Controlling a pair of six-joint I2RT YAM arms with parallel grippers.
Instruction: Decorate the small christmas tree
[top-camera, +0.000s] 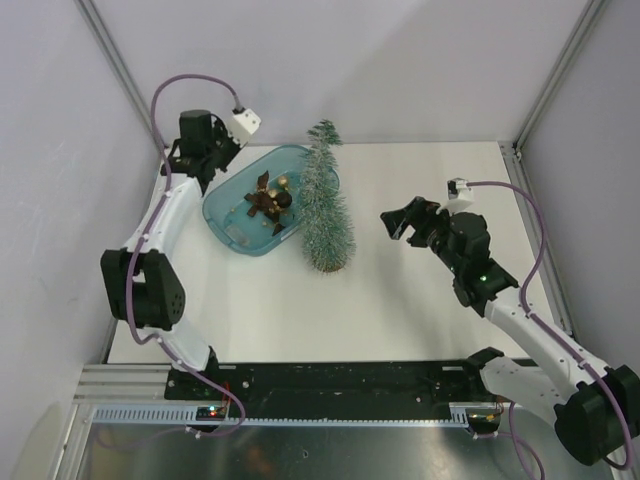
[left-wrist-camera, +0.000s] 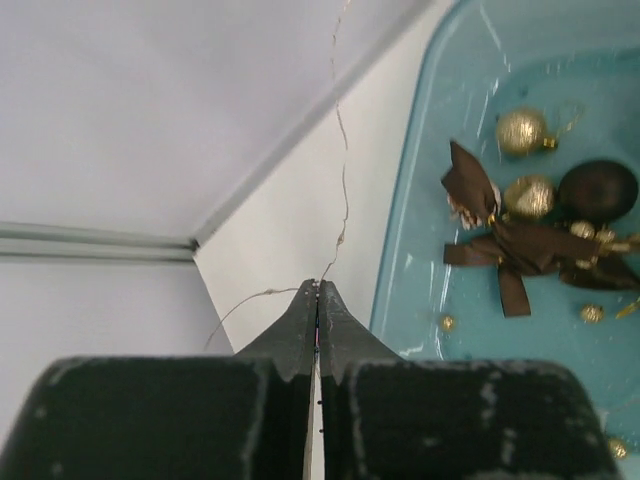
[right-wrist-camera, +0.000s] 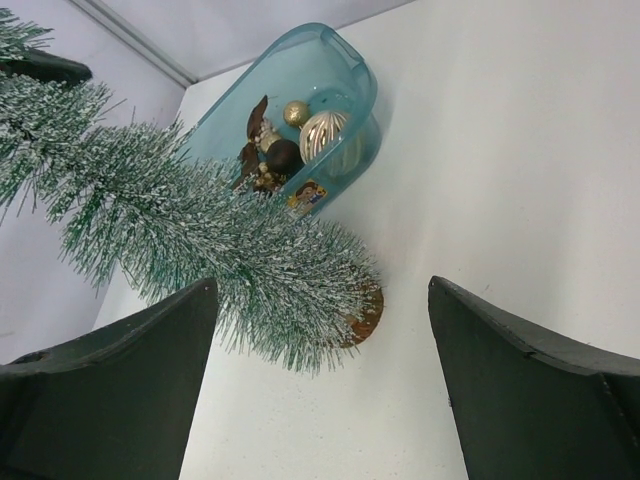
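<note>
Small christmas tree (top-camera: 326, 210) stands upright on its round wooden base near the middle of the white tabletop (top-camera: 400, 310), just beside the right rim of the teal tub (top-camera: 232, 228). Only the left wrist view shows the left claw (left-wrist-camera: 318, 290) pressed together on a thin gold thread (left-wrist-camera: 343, 170) that trails up from the tips. That view also gives a close look into the tub, at a brown bow ornament (left-wrist-camera: 510, 250), gold baubles (left-wrist-camera: 522, 131) and a dark bauble (left-wrist-camera: 597, 190). The right wrist view alone shows a sticker (right-wrist-camera: 309, 193) on the tub's outer wall, and the tree's frosted needles up close. From above, the right claw (top-camera: 403, 218) hangs spread wide to the right of the tree, apart from it. Pale walls with aluminium posts (top-camera: 555, 80) enclose the tabletop, and a black rail (top-camera: 340, 378) runs along its near edge.
</note>
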